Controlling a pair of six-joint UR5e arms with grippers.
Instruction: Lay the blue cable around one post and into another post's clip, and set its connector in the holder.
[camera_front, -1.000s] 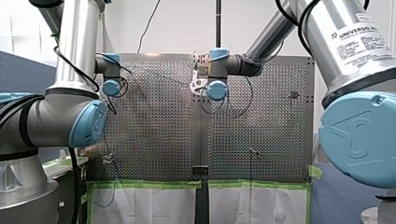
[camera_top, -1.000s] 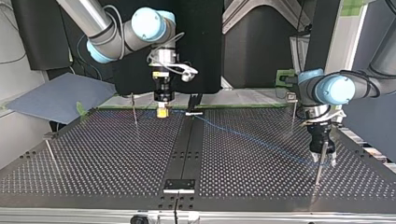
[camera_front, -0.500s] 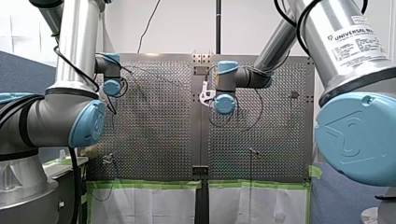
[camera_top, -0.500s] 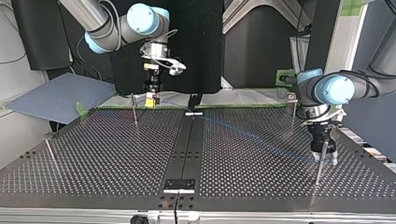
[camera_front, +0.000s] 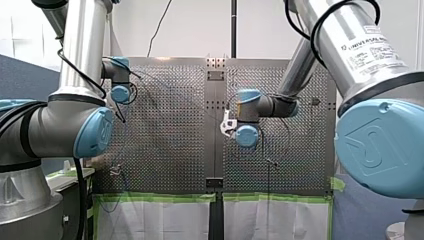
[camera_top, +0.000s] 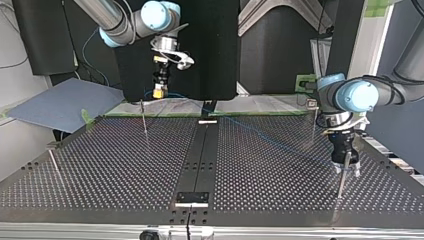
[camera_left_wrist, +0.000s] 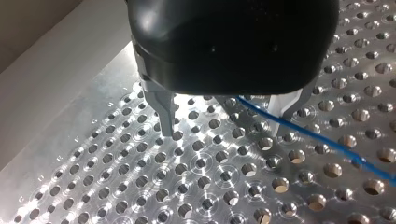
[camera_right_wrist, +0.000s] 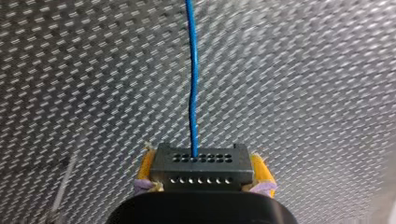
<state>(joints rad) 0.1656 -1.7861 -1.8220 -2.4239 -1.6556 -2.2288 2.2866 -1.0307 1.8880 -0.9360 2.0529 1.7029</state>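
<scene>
right end effector (camera_right_wrist: 203, 173) pinching connector (camera_right_wrist: 201, 161); left end effector (camera_left_wrist: 226, 123) spread. risk: tension lifts blue cable (camera_right_wrist: 192, 70) off top-view 4 o'clock post (camera_top: 340, 182).

The right end effector (camera_top: 159, 92), closed on the connector (camera_right_wrist: 201, 167), hangs high above the bench (camera_top: 115, 165), a thin post (camera_top: 144, 119) below and beside it. The blue cable (camera_top: 265, 141) crosses the open middle, with room to pass above it, to the left end effector (camera_top: 346, 170), whose spread fingers (camera_left_wrist: 164, 112) straddle another post (camera_top: 341, 186); a third post (camera_top: 313, 120) stands near.
</scene>
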